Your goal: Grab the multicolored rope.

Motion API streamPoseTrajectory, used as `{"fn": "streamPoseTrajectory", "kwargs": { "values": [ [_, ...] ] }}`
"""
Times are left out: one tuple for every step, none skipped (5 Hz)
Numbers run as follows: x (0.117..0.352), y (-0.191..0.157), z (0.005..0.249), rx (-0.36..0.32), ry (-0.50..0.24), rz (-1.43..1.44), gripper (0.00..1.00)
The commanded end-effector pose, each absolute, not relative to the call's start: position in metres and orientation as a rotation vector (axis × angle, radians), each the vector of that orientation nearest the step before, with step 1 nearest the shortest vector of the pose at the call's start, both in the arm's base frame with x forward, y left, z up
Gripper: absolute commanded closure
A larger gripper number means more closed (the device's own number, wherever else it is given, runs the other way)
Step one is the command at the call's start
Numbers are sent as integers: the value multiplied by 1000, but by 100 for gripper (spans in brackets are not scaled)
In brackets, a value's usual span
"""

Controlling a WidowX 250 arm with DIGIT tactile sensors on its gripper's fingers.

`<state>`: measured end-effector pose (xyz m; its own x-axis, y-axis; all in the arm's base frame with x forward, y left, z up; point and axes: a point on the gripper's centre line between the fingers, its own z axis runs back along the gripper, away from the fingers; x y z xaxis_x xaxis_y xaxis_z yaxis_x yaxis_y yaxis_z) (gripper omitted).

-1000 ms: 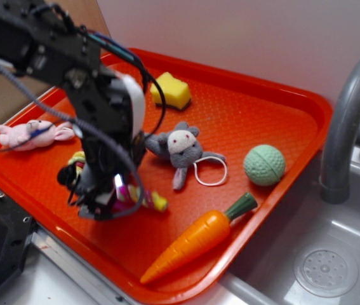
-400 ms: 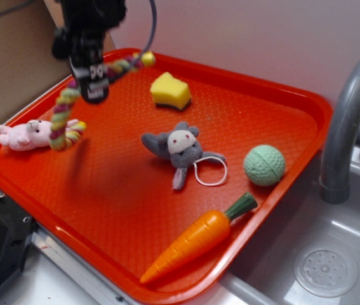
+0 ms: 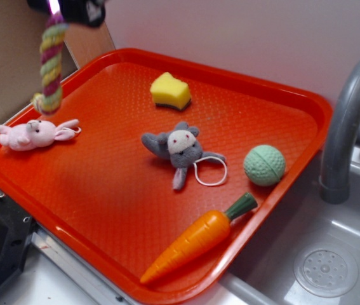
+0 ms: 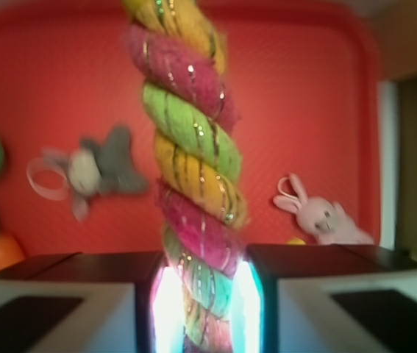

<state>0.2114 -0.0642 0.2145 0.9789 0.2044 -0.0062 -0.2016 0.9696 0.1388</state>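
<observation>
The multicolored rope (image 3: 51,63), twisted yellow, green and pink strands, hangs straight down from my gripper (image 3: 55,9) at the top left of the exterior view, high above the left end of the orange tray (image 3: 306,105). In the wrist view the rope (image 4: 190,147) fills the centre and my gripper (image 4: 202,301) is shut on its end between the two pads. Most of the arm is out of frame.
On the tray lie a pink bunny (image 3: 32,134) right under the rope's end, a grey plush mouse (image 3: 178,147), a yellow sponge (image 3: 170,91), a green ball (image 3: 264,164) and an orange toy carrot (image 3: 199,237). A sink (image 3: 322,267) and faucet (image 3: 348,121) stand right.
My gripper has risen from the tray with the rope, moving up and left. The rope left the tray, swung, and now hangs vertical.
</observation>
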Motion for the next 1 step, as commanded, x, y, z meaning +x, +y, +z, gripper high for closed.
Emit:
{"fn": "streamPoseTrajectory", "kwargs": {
  "values": [
    [185,-95,236,106,-297,123,100]
  ]
}}
